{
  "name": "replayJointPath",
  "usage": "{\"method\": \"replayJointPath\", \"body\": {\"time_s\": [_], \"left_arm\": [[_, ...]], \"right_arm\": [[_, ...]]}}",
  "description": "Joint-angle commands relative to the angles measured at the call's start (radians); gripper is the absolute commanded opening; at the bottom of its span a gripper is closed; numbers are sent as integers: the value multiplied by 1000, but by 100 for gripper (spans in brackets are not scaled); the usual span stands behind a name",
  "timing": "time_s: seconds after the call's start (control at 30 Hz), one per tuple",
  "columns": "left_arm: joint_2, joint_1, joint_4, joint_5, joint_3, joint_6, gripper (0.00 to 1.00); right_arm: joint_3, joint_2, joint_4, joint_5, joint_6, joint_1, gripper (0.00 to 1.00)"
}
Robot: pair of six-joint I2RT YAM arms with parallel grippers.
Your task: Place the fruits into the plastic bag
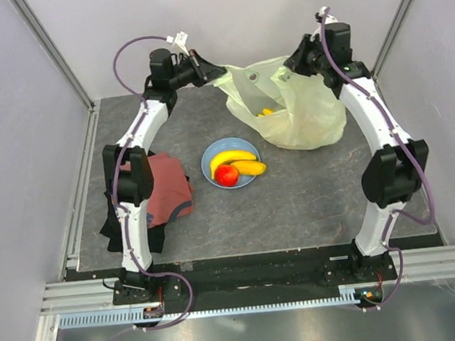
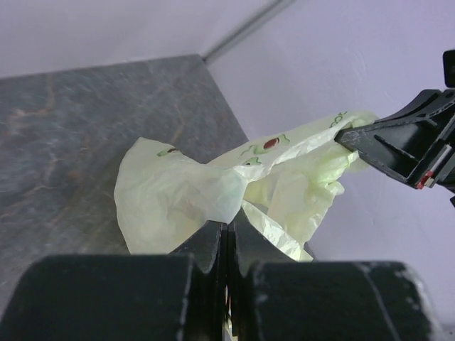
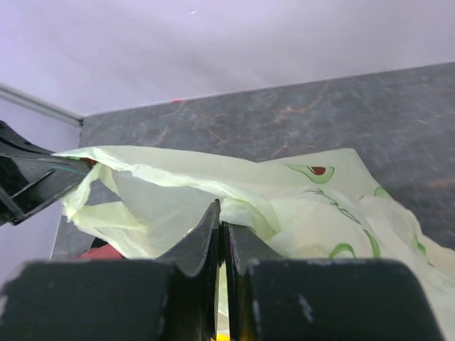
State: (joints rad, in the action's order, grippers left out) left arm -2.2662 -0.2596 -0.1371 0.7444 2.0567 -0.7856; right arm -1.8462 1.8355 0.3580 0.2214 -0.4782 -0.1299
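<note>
My left pincer (image 1: 206, 72) is clamped tight on the left rim of the plastic bag (image 1: 307, 118). My right pincer (image 1: 292, 66) pinches the right rim, its jaws almost together. The bag's mouth is held up between them at the far side of the counter (image 1: 311, 203). A yellow fruit (image 1: 266, 111) shows inside the bag. Nearer, on the blue plate (image 1: 209, 166), lie two bananas (image 1: 233, 157) and a red fruit (image 1: 226, 175). A red T-shirt (image 1: 169, 188) lies at the left.

Dark grey stone-look worktop (image 1: 311, 203). Blue plate (image 1: 207, 166) near centre. Pale green plastic bag (image 1: 311, 118) is held up by both grippers, beyond and to the right of the plate, apart from it. Red shirt (image 1: 169, 188) over dark cloth (image 1: 112, 230) at left edge.
</note>
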Motion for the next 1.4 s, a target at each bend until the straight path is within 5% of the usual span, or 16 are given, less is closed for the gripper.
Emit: {"method": "replayJointPath", "body": {"time_s": [0.0,0.57,0.7,0.8,1.07,1.2,1.37], "left_arm": [[215,45,28,-63,-61,123,2],[686,125,129,-159,-579,174,1],[723,125,192,-168,-625,155,2],[741,125,229,-194,-627,128,2],[758,125,312,-237,-636,131,2],[761,125,326,-238,-635,155,2],[732,125,364,-254,-638,216,2]], "right_arm": [[-145,99,-88,91,12,-76,9],[-196,194,-183,82,-63,-166,17],[-185,166,-157,87,-36,-148,58],[-173,111,-114,96,12,-123,73],[145,-223,-71,3,125,-138,77],[396,-358,-80,-123,151,-274,79],[510,-423,-52,-267,210,-488,86]]}}
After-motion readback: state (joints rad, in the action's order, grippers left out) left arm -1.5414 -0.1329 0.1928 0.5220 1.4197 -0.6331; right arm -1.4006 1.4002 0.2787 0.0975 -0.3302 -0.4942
